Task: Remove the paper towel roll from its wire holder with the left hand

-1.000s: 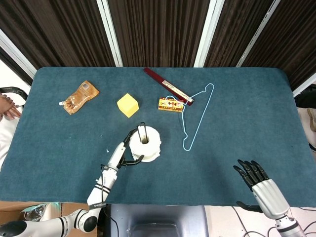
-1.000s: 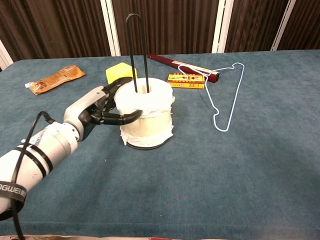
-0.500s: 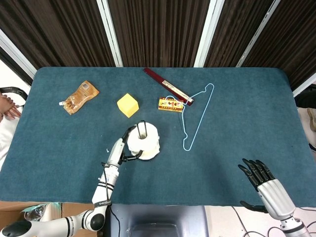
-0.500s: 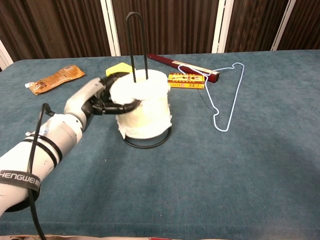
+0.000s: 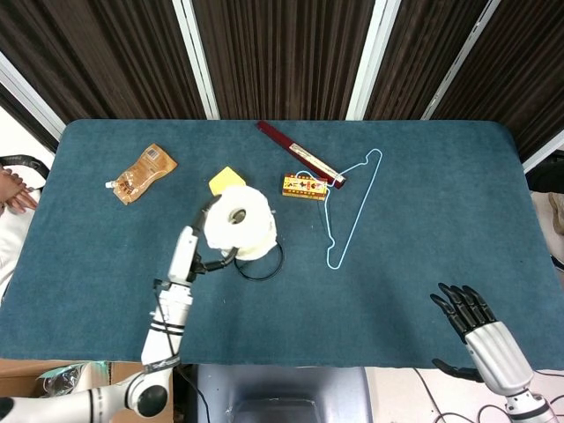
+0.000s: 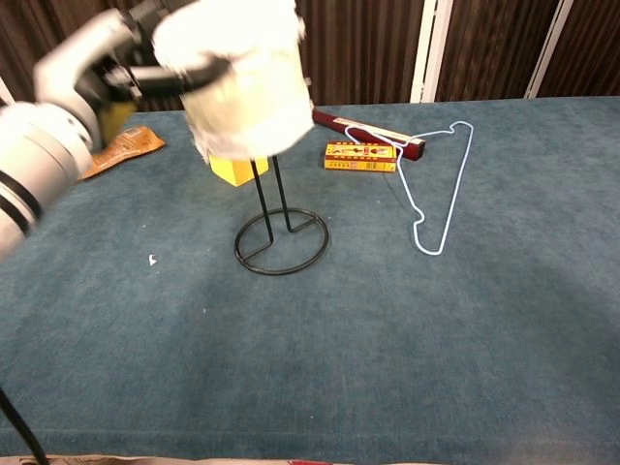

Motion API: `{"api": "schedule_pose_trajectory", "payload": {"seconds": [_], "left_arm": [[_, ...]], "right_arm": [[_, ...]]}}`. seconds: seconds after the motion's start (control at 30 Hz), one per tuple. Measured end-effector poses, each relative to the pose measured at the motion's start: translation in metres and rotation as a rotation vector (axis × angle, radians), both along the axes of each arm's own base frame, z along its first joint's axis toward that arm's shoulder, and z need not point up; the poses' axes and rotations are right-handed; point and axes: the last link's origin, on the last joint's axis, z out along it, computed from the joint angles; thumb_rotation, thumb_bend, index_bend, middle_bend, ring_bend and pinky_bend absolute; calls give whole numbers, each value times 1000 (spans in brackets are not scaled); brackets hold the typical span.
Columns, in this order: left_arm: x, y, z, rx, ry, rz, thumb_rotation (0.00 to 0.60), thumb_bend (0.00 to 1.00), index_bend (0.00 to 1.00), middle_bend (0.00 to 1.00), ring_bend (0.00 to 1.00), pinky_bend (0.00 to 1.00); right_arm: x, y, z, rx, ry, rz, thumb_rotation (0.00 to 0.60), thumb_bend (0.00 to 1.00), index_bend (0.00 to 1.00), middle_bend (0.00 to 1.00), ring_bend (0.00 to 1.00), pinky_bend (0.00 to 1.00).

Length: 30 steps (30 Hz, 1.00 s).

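Note:
The white paper towel roll (image 5: 238, 220) (image 6: 242, 82) is lifted high, with my left hand (image 5: 210, 250) (image 6: 116, 58) gripping its side. The black wire holder (image 6: 281, 242) stands on the blue table. Its ring base (image 5: 259, 263) is bare, and its two upright wires run up into the roll's underside. The wire's top is hidden by the roll, so I cannot tell whether the roll is free of it. My right hand (image 5: 476, 328) hovers at the table's near right edge, fingers apart and holding nothing; the chest view does not show it.
A yellow block (image 5: 226, 175) (image 6: 232, 167) sits just behind the holder. A brown pouch (image 5: 144, 173) (image 6: 121, 147) lies at the far left. A yellow-red box (image 5: 305, 187) (image 6: 360, 156), a dark red stick (image 5: 295, 152) and a blue wire hanger (image 5: 352, 207) (image 6: 441, 184) lie to the right.
My left hand has raised the roll from the holder's base up along the wires to near their top. The ring base is now uncovered. The right hand has barely shifted.

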Motion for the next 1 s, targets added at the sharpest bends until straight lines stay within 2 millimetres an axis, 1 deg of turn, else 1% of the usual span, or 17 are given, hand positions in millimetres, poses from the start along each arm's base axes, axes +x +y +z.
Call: {"api": "schedule_pose_trajectory", "payload": {"seconds": [0.13, 0.17, 0.27, 0.3, 0.37, 0.43, 0.53, 0.57, 0.63, 0.7, 0.8, 0.87, 0.93, 0.97, 1.0], "left_arm": [[11, 0, 46, 86, -29, -31, 600, 765, 807, 706, 781, 801], [14, 0, 60, 111, -38, -39, 600, 765, 807, 706, 781, 801], [18, -3, 93, 168, -53, -54, 600, 764, 807, 706, 781, 801], [18, -5, 101, 179, -57, -55, 600, 764, 807, 706, 781, 801], [15, -8, 118, 193, -67, -50, 600, 764, 808, 707, 781, 801], [10, -9, 130, 202, -81, -40, 600, 764, 807, 706, 781, 801], [-4, -9, 147, 223, -105, -4, 600, 764, 807, 707, 784, 803], [-13, -9, 152, 232, -99, 16, 600, 762, 807, 707, 784, 804], [-25, -8, 155, 244, -75, 44, 600, 742, 807, 709, 786, 805], [-42, -7, 153, 256, -44, 76, 600, 709, 806, 710, 788, 803], [-73, -4, 142, 263, 13, 132, 600, 691, 805, 709, 786, 769], [-98, -3, 129, 247, 58, 171, 600, 688, 805, 709, 786, 733], [-118, -5, 114, 223, 97, 199, 600, 678, 800, 710, 784, 689], [-131, -7, 102, 204, 120, 212, 600, 671, 792, 707, 773, 659], [-139, -10, 93, 187, 134, 220, 600, 666, 786, 704, 759, 640]], "right_arm": [[0, 1, -2, 4, 7, 1, 600, 54, 0, 0, 0, 0], [0, 1, -2, 6, 10, 2, 600, 54, 0, 0, 0, 0], [1, 1, -3, 5, 13, 4, 600, 54, 0, 0, 0, 0], [1, 1, -3, 4, 13, 4, 600, 54, 0, 0, 0, 0], [1, 1, -3, 3, 13, 3, 600, 54, 0, 0, 0, 0], [1, 1, -4, 3, 14, 4, 600, 54, 0, 0, 0, 0], [2, 2, -4, 8, 14, 6, 600, 54, 0, 0, 0, 0], [2, 1, -4, 5, 12, 5, 600, 54, 0, 0, 0, 0], [2, 1, -3, 2, 8, 2, 600, 54, 0, 0, 0, 0], [1, 2, -2, 0, 3, 1, 600, 54, 0, 0, 0, 0], [2, 3, 0, -4, -5, 3, 600, 54, 0, 0, 0, 0], [2, 4, 0, -3, -8, 7, 600, 54, 0, 0, 0, 0], [2, 5, -1, 1, -6, 11, 600, 54, 0, 0, 0, 0], [3, 6, -1, 3, -5, 14, 600, 54, 0, 0, 0, 0], [2, 6, -2, 4, -3, 14, 600, 54, 0, 0, 0, 0]]}}
